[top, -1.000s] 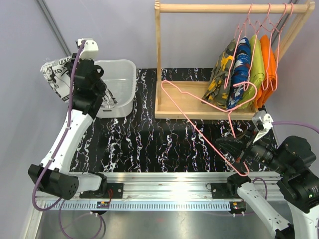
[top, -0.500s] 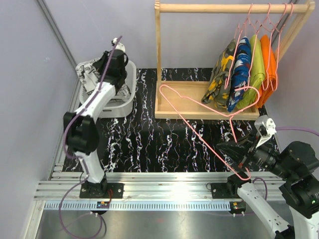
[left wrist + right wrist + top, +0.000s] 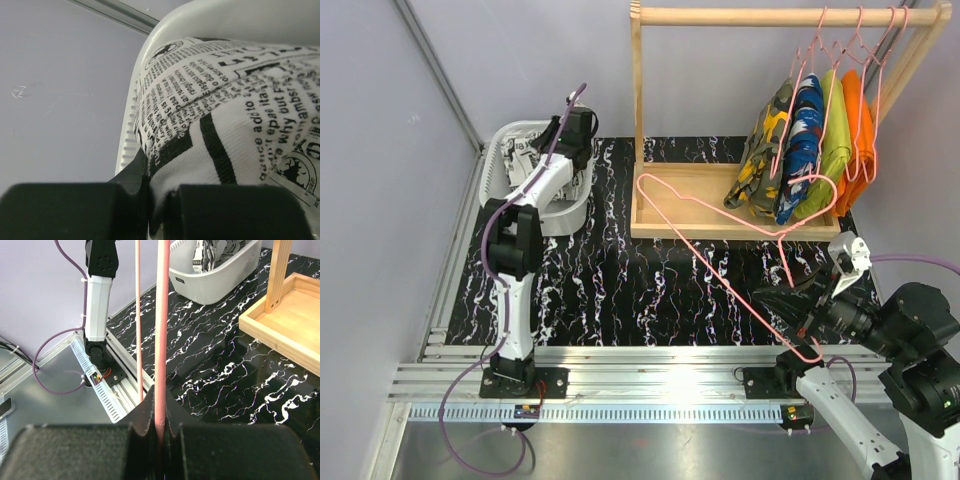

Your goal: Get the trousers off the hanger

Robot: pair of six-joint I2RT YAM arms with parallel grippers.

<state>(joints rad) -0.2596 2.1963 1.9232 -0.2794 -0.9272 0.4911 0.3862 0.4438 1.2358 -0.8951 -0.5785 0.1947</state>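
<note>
My left gripper [image 3: 570, 135] is shut on the black-white-grey print trousers [image 3: 525, 160], which lie in the white basket [image 3: 565, 215] at the back left; in the left wrist view the printed cloth [image 3: 225, 110] fills the right part of the frame above my jaws. My right gripper [image 3: 790, 300] is shut on an empty pink hanger [image 3: 720, 265] and holds it over the mat; in the right wrist view its pink wire [image 3: 162, 340] runs up from between my jaws. The olive camouflage trousers [image 3: 765, 150] and the blue trousers [image 3: 804, 140] hang on pink hangers from the wooden rack [image 3: 780, 16].
A lime-green garment [image 3: 837, 135] and an orange garment [image 3: 863, 135] hang to the right of the blue trousers. The rack's wooden tray base [image 3: 690, 215] sits at the back. A black marbled mat [image 3: 610, 290] covers the table. Grey walls stand left and behind.
My left arm has swung right and stretched back, carrying the print trousers from outside the basket's left side into the basket. The right gripper with the hanger has barely moved.
</note>
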